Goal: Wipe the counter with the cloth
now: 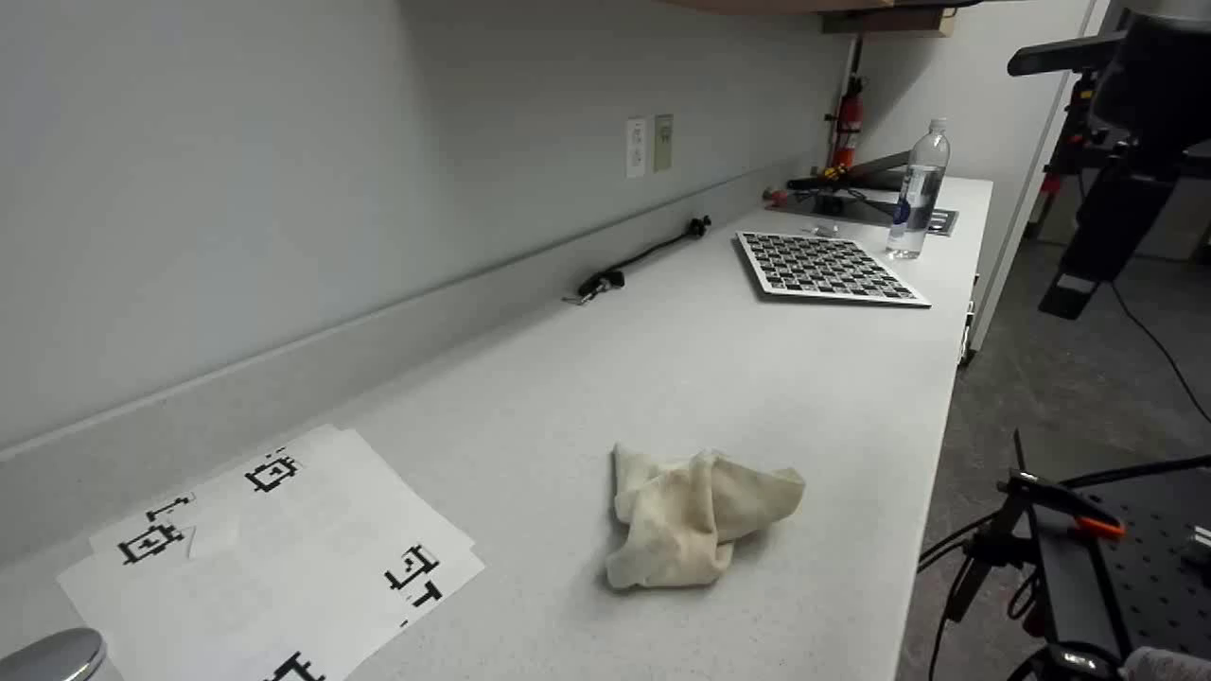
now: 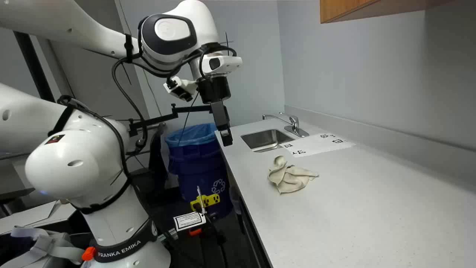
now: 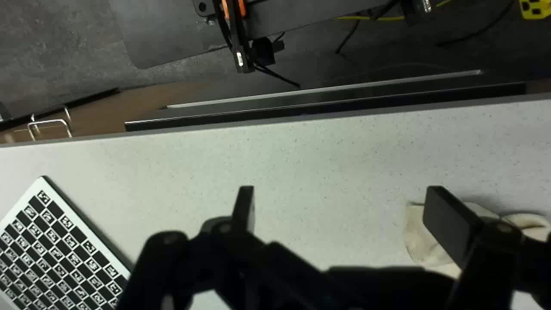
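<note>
A crumpled cream cloth (image 1: 674, 530) lies in a loose heap on the white counter (image 1: 757, 378). In an exterior view the cloth (image 2: 292, 180) lies near the sink end of the counter (image 2: 357, 223). My gripper (image 2: 226, 137) hangs in the air above the counter's front edge, apart from the cloth. It also shows at the right in an exterior view (image 1: 1069, 295). In the wrist view the gripper (image 3: 340, 193) is open with nothing between its fingers. There the cloth (image 3: 419, 241) lies below, partly hidden behind the right finger.
A checkered board (image 1: 833, 270) and a water bottle (image 1: 916, 199) stand farther along the counter. Marker sheets (image 1: 312, 530) lie near the sink (image 2: 266, 139) and faucet (image 2: 293, 124). A black cable (image 1: 643, 255) lies by the wall. A wooden cabinet (image 2: 353, 9) hangs above.
</note>
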